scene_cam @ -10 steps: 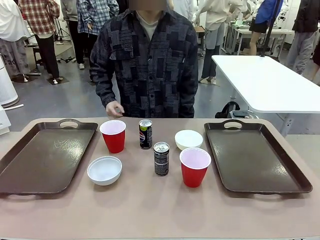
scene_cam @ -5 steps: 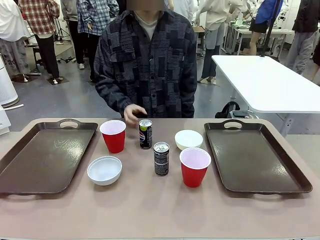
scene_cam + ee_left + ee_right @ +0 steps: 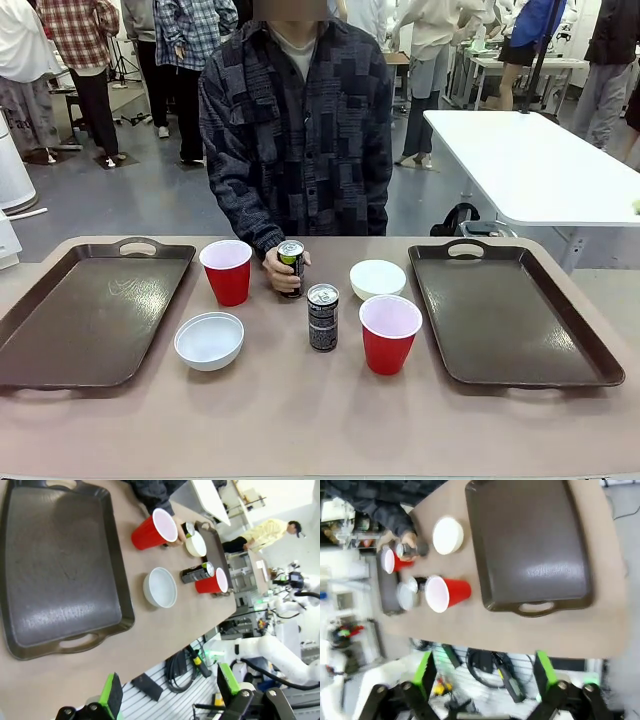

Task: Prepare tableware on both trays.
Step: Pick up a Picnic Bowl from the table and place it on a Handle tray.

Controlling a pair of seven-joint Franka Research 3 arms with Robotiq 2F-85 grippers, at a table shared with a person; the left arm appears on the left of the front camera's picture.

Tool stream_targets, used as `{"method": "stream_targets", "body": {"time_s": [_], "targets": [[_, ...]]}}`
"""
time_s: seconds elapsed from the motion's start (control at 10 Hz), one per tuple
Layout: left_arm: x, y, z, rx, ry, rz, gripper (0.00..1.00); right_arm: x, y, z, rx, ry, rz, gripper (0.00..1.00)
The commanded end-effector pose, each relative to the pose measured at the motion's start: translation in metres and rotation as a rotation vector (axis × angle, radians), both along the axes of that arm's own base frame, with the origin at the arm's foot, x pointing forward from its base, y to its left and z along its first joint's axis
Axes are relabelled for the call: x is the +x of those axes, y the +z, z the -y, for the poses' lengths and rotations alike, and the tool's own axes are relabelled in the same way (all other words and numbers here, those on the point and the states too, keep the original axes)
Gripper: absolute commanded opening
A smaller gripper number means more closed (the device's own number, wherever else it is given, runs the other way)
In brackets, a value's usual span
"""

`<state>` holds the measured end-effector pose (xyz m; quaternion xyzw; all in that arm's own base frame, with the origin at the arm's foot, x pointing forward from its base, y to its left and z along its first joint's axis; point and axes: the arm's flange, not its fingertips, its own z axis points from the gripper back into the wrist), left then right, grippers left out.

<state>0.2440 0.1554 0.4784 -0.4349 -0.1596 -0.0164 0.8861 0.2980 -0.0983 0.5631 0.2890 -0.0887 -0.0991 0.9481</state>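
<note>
Table: person's hand grips far can; left pincer, right pincer spread wide, empty.

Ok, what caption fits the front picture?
A person's hand grips the far can between a red cup and a white bowl, with the left tray and right tray outside them.

Trays dark brown. Cups red, white inside. Bowls white. Cans dark, silver tops. Table tan. Person's shirt dark grey patchwork.
</note>
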Motion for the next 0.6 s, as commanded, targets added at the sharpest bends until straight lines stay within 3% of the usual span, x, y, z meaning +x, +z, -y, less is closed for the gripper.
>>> {"method": "stream_targets", "body": {"time_s": [0.0, 0.3, 0.4, 0.5], "targets": [[-0.001, 0.000, -0.001, -0.011, 0.005, 0.002, 1.00, 0.046, -0.002, -0.039, -0.137, 0.029, -0.067, 1.00], [-0.001, 0.000, -0.001, -0.011, 0.005, 0.002, 1.00, 0.119, -0.030, -0.121, -0.439, -0.046, 0.002, 1.00], [-0.001, 0.000, -0.001, -0.011, 0.005, 0.002, 1.00, 0.134, -0.039, -0.142, -0.511, -0.090, 0.068, 1.00], [-0.001, 0.000, -0.001, -0.011, 0.005, 0.002, 1.00, 0.152, -0.047, -0.156, -0.511, -0.088, 0.075, 1.00]]}}
